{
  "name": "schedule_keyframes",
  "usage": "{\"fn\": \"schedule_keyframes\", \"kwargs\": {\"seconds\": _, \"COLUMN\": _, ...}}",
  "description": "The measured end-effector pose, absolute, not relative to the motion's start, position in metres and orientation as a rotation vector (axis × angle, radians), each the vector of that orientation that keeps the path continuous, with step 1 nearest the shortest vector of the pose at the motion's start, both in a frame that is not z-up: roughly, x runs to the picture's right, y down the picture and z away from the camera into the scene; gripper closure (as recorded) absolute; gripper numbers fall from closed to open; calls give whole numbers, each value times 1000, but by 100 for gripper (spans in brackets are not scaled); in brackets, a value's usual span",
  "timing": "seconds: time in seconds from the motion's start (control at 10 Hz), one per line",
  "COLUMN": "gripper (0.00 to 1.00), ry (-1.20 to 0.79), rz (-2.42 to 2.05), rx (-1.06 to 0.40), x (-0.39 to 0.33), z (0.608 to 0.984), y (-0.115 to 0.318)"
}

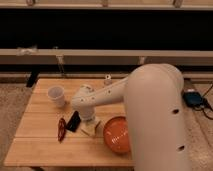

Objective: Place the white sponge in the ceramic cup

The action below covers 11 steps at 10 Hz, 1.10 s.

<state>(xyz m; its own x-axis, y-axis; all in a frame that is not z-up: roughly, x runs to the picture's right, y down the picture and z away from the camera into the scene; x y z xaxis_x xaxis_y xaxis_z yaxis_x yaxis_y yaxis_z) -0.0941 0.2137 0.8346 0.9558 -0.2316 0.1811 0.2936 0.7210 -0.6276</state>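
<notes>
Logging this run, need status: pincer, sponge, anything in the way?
Copy: pincer down at white sponge, beside orange bowl. Sponge not in ceramic cup, which stands apart. Near the path: black slab.

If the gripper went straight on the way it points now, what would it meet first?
The gripper points down over the white sponge, between the black slab and the orange bowl. It would probably meet the sponge first, though their gap is hard to judge.

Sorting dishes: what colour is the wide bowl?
The wide round bowl is orange, camera view; pincer sits at the cream rectangular sponge.
</notes>
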Motion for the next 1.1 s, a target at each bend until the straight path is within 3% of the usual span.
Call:
{"fn": "schedule_keyframes", "kwargs": {"seconds": 0.5, "gripper": 95, "ry": -64, "rz": -227, "rx": -686, "x": -90, "z": 832, "y": 212}}
{"fn": "schedule_keyframes", "kwargs": {"seconds": 0.7, "gripper": 100, "ry": -71, "rz": -213, "rx": -666, "x": -93, "z": 821, "y": 202}}
{"fn": "schedule_keyframes", "kwargs": {"seconds": 1.1, "gripper": 100, "ry": -89, "rz": -171, "rx": -615, "x": -110, "z": 793, "y": 164}}
